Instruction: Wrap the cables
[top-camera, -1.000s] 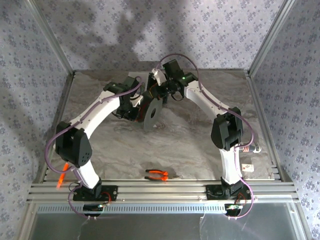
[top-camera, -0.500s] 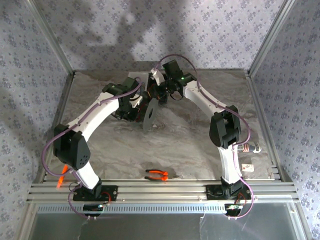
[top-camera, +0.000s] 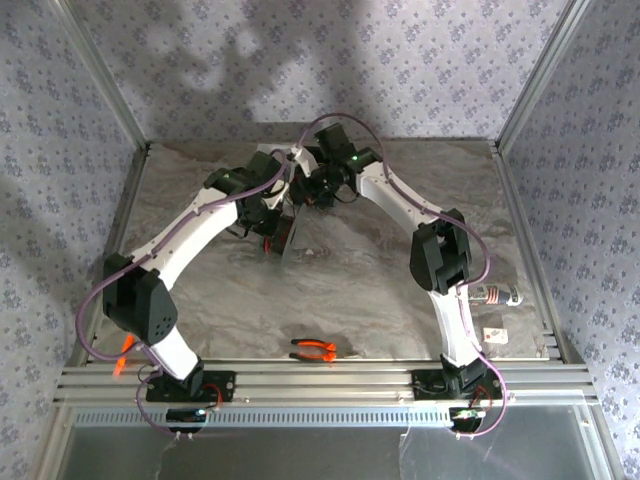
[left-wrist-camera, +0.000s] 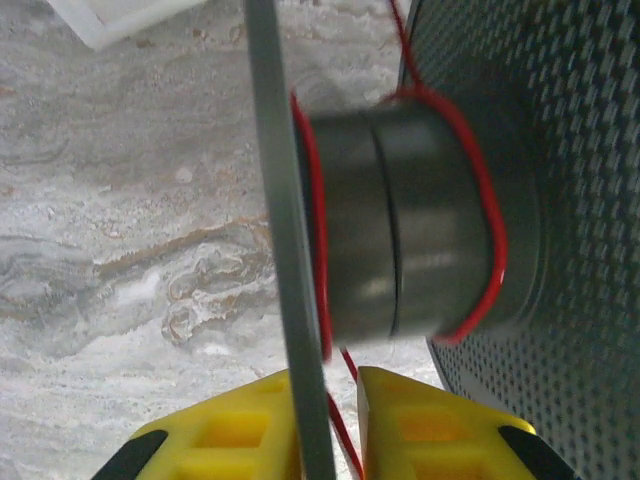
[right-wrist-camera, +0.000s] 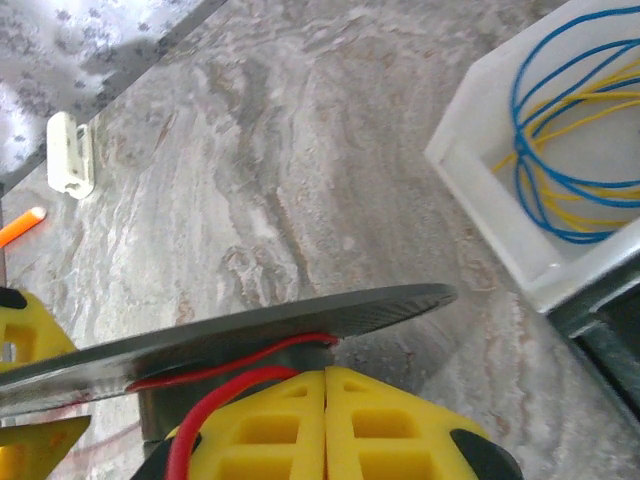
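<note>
My left gripper (left-wrist-camera: 328, 400) has its yellow plastic fingers (left-wrist-camera: 230, 435) a little apart, straddling the thin grey flange (left-wrist-camera: 285, 200) of a dark spool. The flange's edge runs down into the gap and lies against the outer finger. A sliver of space shows between it and the finger on the hub side, so I am not clamped on it.

The cable, a long thin red wire (left-wrist-camera: 495, 230), is looped around the spool's dark grey cylindrical hub (left-wrist-camera: 400, 220). One turn hugs the grey flange. Another sits close to the opposite flange, a wide black disc with a woven carbon pattern (left-wrist-camera: 560, 300). One strand drops from the hub through the gap between my fingers, and another climbs past the edge of the woven disc.

My right gripper (right-wrist-camera: 327, 375) is pressed together, its yellow fingers meeting along a seam with no gap. The red wire curves over the outside of one finger and up to the tips, just under the grey flange's rim, where a second strand lies along the hub. I cannot tell whether the wire is pinched in the seam.

Beyond the flange, a white many-sided tray (right-wrist-camera: 470, 190) holding loops of blue and yellow wire (right-wrist-camera: 545, 170) rests on the grey marbled table (right-wrist-camera: 300, 180). A small white block (right-wrist-camera: 70, 150) and an orange stick (right-wrist-camera: 20, 226) lie near the table's edge.

From above, both grippers meet at the spool toward the far middle of the table. Orange-handled pliers (top-camera: 313, 348) lie near the front rail, well apart from them.
</note>
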